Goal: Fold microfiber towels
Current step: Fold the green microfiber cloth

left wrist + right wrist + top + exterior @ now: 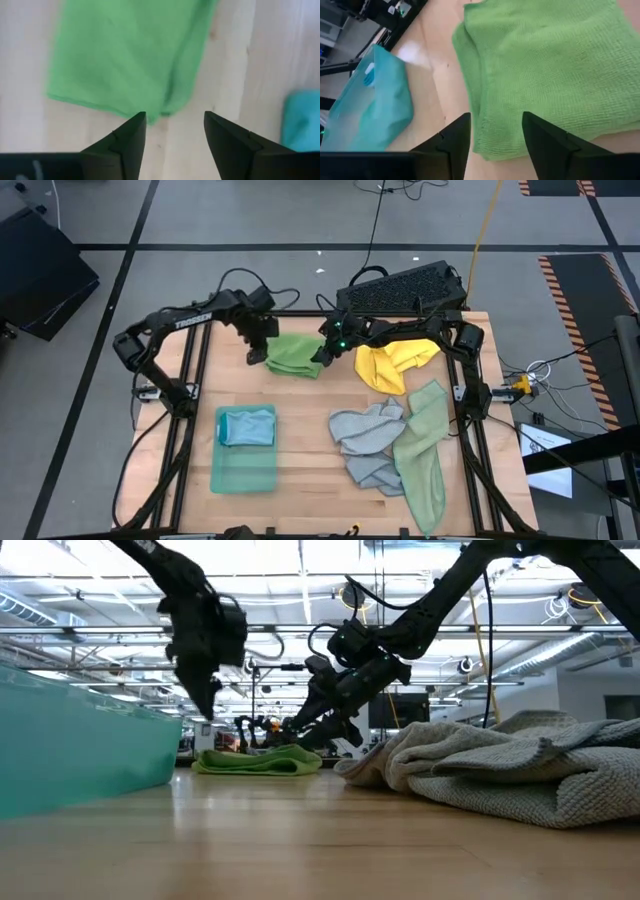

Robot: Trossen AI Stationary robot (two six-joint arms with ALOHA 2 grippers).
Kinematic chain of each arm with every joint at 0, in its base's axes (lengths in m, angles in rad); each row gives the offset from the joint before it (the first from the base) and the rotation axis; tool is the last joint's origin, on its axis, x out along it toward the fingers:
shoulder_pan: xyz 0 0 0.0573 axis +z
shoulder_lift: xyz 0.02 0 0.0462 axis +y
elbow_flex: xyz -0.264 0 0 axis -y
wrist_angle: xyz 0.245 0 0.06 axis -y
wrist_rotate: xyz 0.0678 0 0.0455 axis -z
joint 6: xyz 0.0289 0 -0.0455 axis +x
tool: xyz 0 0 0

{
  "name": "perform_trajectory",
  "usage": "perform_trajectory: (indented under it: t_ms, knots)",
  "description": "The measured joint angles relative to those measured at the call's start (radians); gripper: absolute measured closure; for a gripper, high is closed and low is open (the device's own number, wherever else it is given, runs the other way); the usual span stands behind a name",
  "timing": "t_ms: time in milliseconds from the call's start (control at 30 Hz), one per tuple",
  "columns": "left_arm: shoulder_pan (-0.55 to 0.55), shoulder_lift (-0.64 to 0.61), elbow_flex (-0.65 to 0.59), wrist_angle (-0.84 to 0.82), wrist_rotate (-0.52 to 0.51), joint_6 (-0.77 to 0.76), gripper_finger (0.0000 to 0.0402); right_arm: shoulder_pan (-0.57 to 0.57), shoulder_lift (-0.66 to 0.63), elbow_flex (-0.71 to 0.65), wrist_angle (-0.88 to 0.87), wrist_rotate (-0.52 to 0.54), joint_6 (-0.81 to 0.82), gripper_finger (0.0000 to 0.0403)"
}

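A bright green towel (294, 354) lies folded flat on the wooden table at the far middle; it also shows in the low view (258, 761). My left gripper (255, 352) hovers open just left of it, above its edge (145, 107). My right gripper (322, 358) hovers open at its right side, above it (545, 65). A yellow towel (396, 363), a grey towel (368, 442) and a pale sage towel (424, 450) lie crumpled at the right. A light blue towel (247, 426) lies folded in a teal tray (243, 470).
The teal tray's wall (70, 740) rises at the near left in the low view. The heap of grey and sage towels (520, 765) fills the right. A black box-like object sits at the far edge. Bare wood lies in the near middle.
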Motion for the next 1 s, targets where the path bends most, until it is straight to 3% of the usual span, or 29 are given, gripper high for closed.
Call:
perform_trajectory:
  t_ms: [267, 467, 733, 1000]
  knots:
    - [0.009, -0.029, 0.005, 0.164, -0.002, -0.136, 0.0234, 0.052, 0.0, 0.0, 0.053, 0.001, 0.024, 0.0257]
    - [0.017, -0.006, 0.005, 0.277, -0.004, -0.194, 0.0285, 0.132, 0.064, 0.0, 0.083, 0.102, 0.036, 0.0292]
    - [0.05, 0.041, 0.004, 0.324, -0.036, -0.289, 0.0345, 0.13, 0.086, -0.002, 0.072, 0.021, 0.049, 0.0323]
    - [0.055, 0.027, 0.005, 0.303, -0.242, -0.318, 0.037, 0.068, -0.027, 0.001, 0.028, -0.028, 0.055, 0.0302]
